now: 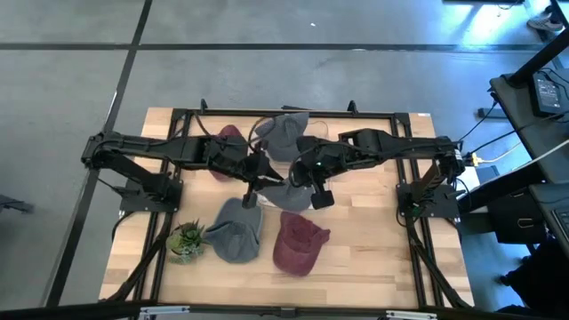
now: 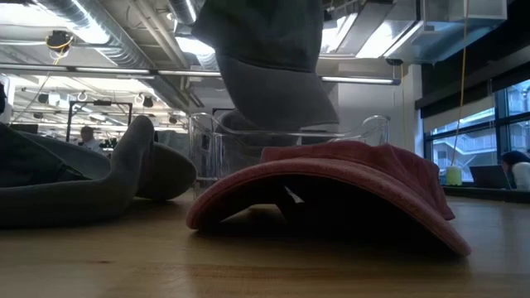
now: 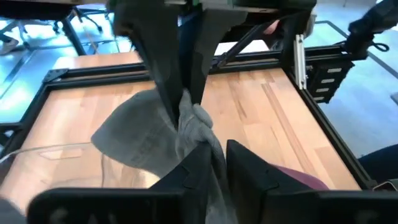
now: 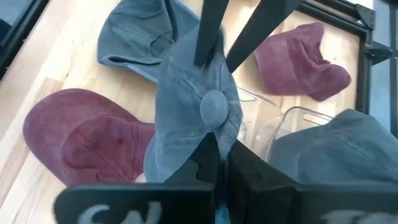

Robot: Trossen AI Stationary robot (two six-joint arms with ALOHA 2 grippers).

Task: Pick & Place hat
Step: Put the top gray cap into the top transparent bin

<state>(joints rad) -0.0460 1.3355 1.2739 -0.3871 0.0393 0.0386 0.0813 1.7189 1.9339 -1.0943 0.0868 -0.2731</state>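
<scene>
My right gripper holds one grey cap (image 1: 286, 191) over the middle of the table; in the low view it hangs (image 2: 269, 58) above a clear bin (image 2: 290, 136). My left gripper (image 3: 216, 163) comes from the left and my right gripper (image 4: 219, 155) from the right, the right shut on the cap's cloth and the left starting to open. The cap's top button (image 4: 214, 106) shows in the right wrist view. Another grey cap (image 1: 236, 231) and a maroon cap (image 1: 298, 242) lie on the near part of the table. A second maroon cap (image 1: 229, 140) and a grey cap (image 1: 284, 133) lie farther back. My left gripper is starting to let go of a bunched fold of the grey cap's cloth (image 3: 208, 146) between its two fingers, coming from the table's left. The cap is lifted clear and sags between the two grippers. My right gripper pinches the crown's edge (image 4: 221, 134), just below the top button, between its two fingers, coming from the table's right. The cap is clear of the table, its crown spread out beyond the fingers.
A small potted plant (image 1: 187, 240) stands at the near left. A clear bin (image 4: 292, 124) sits under and behind the held cap, next to the far grey cap (image 4: 342, 146). Black frame rails (image 1: 267, 114) run round the table's edges. Bare wood (image 1: 373, 249) shows at the near right.
</scene>
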